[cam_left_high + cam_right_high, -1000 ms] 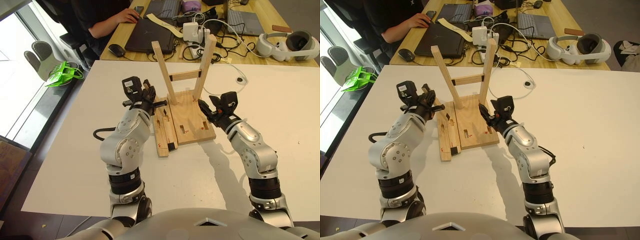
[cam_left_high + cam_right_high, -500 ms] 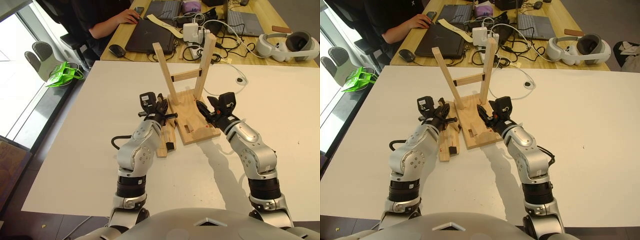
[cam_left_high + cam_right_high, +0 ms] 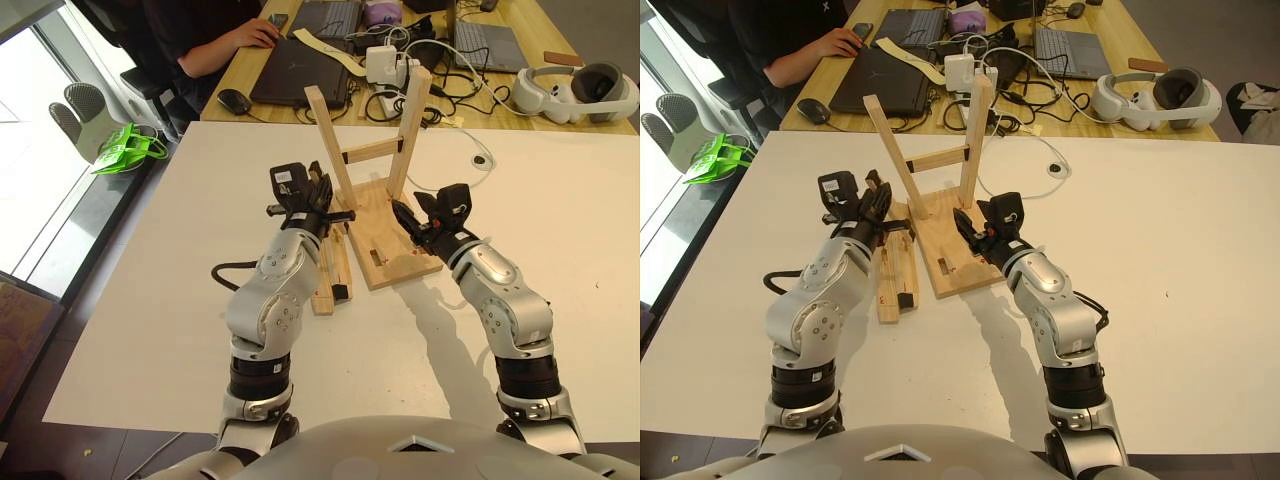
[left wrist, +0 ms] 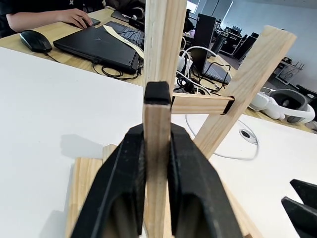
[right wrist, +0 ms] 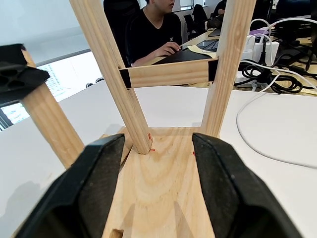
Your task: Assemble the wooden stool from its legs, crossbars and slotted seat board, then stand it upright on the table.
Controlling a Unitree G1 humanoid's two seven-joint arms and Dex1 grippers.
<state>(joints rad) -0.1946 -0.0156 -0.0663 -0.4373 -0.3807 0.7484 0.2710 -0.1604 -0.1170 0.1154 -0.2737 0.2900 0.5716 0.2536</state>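
The seat board (image 3: 380,228) lies on the white bench (image 3: 565,260), with two legs (image 3: 328,145) and a crossbar (image 3: 372,152) standing up from it. The left pincer (image 4: 157,173) is clamped on a wooden stick (image 4: 157,126) beside the board. The right pincer (image 5: 156,183) gapes over the board. Behind is a desk (image 3: 535,25) with a laptop (image 3: 300,80), cables and a headset (image 3: 575,90).

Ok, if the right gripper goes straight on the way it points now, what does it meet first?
Probably one of the two upright pale wooden legs standing in the flat wooden seat board. The right gripper is open less wide than their gap, but its fingers would likely hit one of them low down.
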